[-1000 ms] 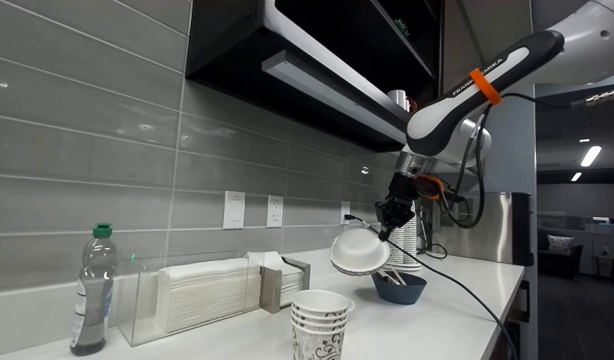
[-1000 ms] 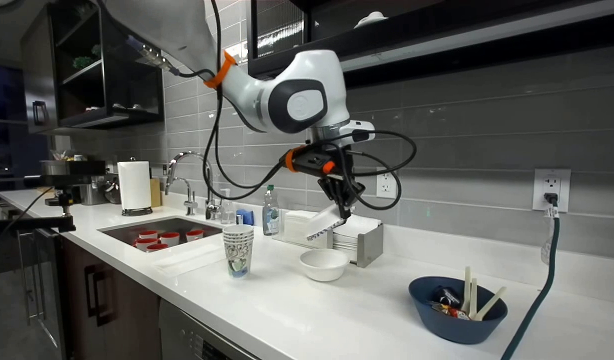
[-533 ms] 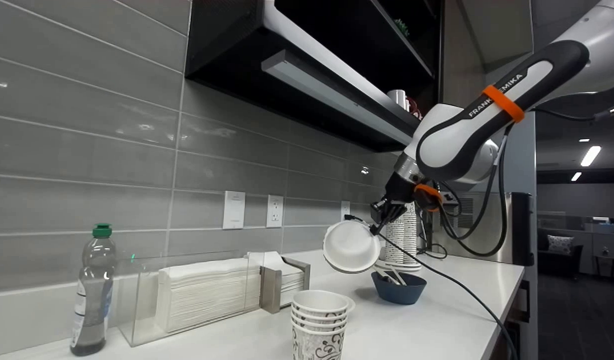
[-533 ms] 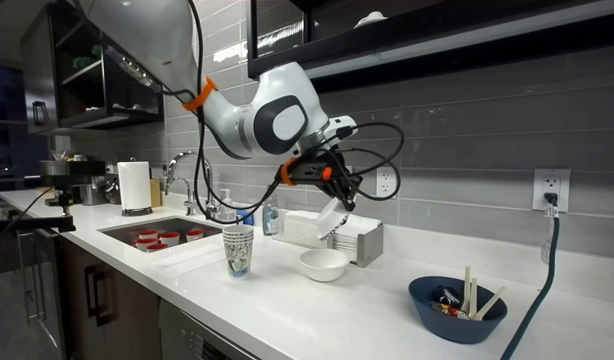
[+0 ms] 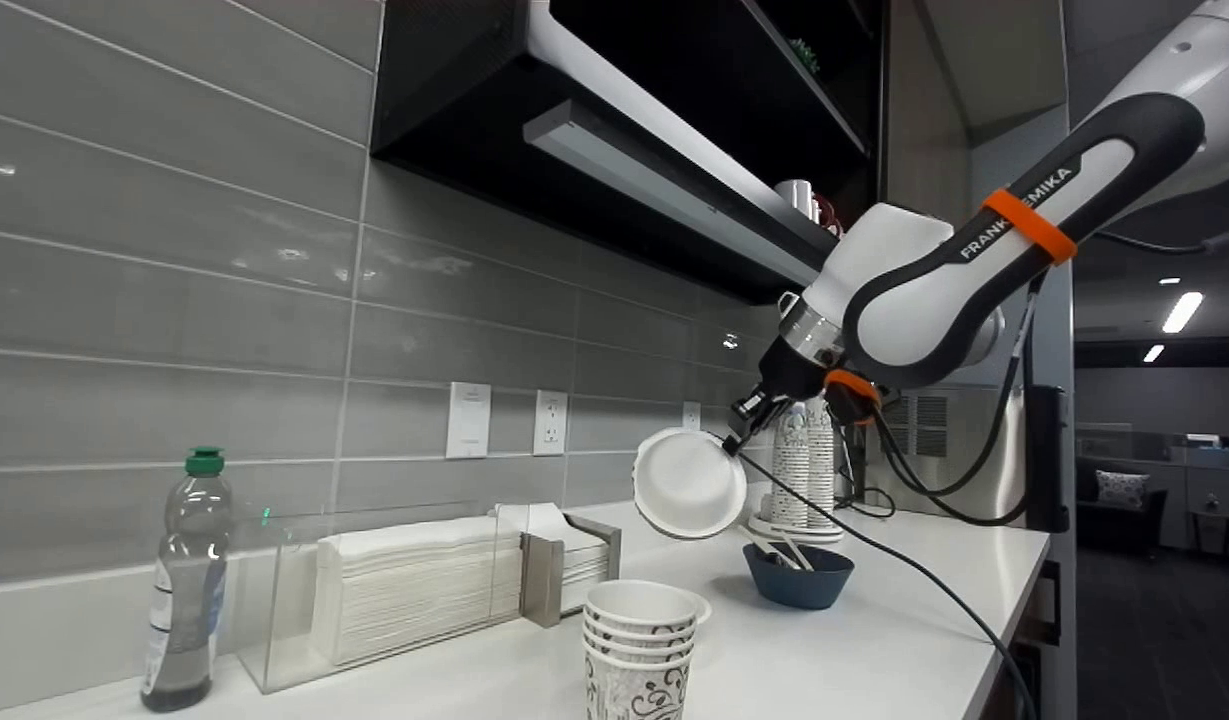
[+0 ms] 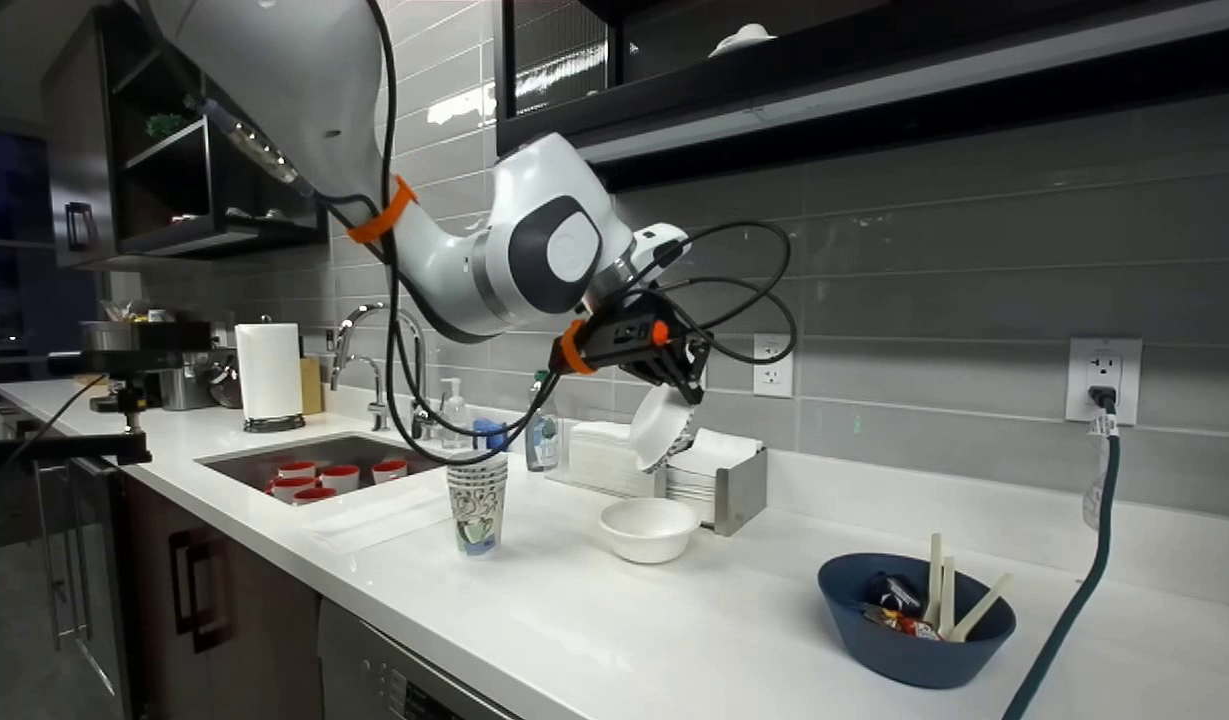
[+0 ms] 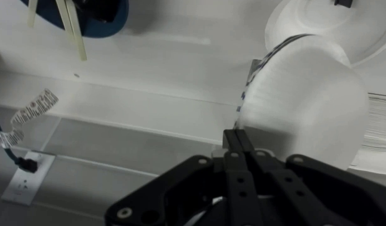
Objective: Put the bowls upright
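Note:
My gripper [image 5: 731, 444] is shut on the rim of a white bowl [image 5: 689, 486] with a patterned outside. It holds this bowl in the air, tipped on its side, as both exterior views show [image 6: 660, 428]; its white inside fills much of the wrist view [image 7: 309, 100]. A plain white bowl [image 6: 649, 532] stands upright on the counter below; it shows partly in the wrist view [image 7: 280, 29]. The dark blue bowl [image 6: 909, 645] stands upright with pale utensils and wrappers in it; the wrist view shows its edge [image 7: 109, 28].
A stack of patterned cups [image 5: 639, 655] stands near the plain white bowl. A napkin holder [image 6: 742, 490] is behind it, against the wall. A cable [image 5: 904, 560] hangs past the blue bowl. A black shelf [image 5: 674, 180] is above; a sink [image 6: 324, 450] lies beyond the cups.
The wrist has tilted, and the held bowl has turned more steeply onto its side. In an exterior view it moved left and slightly up. The bowls on the counter have not moved.

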